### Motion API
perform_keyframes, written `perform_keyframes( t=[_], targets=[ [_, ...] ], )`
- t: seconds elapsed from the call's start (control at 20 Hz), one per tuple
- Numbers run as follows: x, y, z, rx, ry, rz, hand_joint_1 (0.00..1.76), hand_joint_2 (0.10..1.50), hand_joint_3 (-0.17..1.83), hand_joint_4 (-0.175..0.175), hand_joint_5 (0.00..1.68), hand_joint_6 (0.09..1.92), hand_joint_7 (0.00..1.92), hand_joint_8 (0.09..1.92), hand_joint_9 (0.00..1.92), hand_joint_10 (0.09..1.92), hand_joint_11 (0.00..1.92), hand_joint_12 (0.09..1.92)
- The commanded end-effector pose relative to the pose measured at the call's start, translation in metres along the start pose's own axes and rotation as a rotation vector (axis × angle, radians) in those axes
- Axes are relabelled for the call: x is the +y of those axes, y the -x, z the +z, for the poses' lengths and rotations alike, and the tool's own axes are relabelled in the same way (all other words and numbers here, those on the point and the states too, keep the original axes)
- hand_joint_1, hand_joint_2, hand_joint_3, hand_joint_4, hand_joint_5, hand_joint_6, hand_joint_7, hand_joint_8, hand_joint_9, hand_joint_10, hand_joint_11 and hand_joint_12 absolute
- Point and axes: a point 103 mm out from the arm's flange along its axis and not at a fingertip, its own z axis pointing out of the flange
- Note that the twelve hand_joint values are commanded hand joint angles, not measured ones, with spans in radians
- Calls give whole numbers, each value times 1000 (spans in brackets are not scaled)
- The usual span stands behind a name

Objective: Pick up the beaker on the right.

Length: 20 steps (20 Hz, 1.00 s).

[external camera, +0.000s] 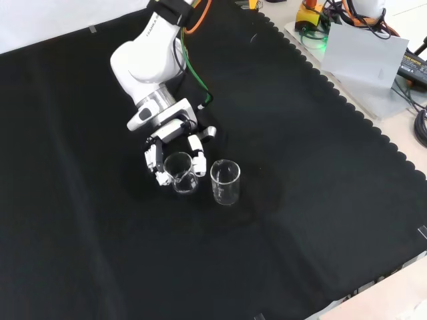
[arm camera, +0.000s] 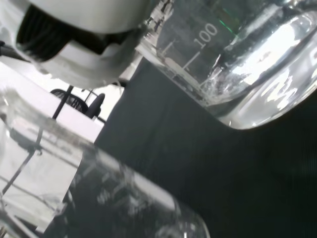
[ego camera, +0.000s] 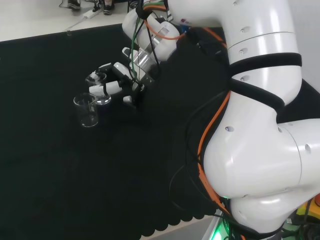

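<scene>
Two clear glass beakers are close together, one standing on the black cloth and one held just off it. In the front view the left beaker (external camera: 181,173) sits between the curled fingers and thumb of my black and white hand (external camera: 171,148), which closes round it from above. The other beaker (external camera: 225,181) stands free just to its right. In the head view the hand (ego camera: 125,80) wraps the farther beaker (ego camera: 103,99), and the free beaker (ego camera: 87,110) is nearer the camera. The wrist view has the held beaker (arm camera: 233,59) close by the hand (arm camera: 84,29), with the second beaker (arm camera: 99,198) beside it.
The black cloth (external camera: 300,220) spreads wide around both beakers, ending in a scalloped edge (external camera: 373,127) at the front view's right. Beyond that edge lie a grey panel (external camera: 370,57) and cables. The arm's big white links (ego camera: 260,125) take up the head view's right.
</scene>
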Motion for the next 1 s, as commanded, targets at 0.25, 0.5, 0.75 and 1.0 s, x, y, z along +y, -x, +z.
perform_keyframes(
  t=[0.25,0.5,0.75,1.0],
  targets=[
    [-3,-5,-52,-83,83,-32,1163,714,507,58,1339,490,1690,247,1576,271,1206,836],
    [-17,-12,-69,-99,74,-46,1160,665,641,41,1275,665,1694,261,1559,323,1252,785],
    [-33,-20,-85,-120,67,-52,1160,646,687,33,1263,708,1691,285,1544,363,1254,784],
    [-50,-26,-101,-144,50,-45,1161,639,700,29,1262,715,1689,298,1538,383,1255,784]
  ],
)
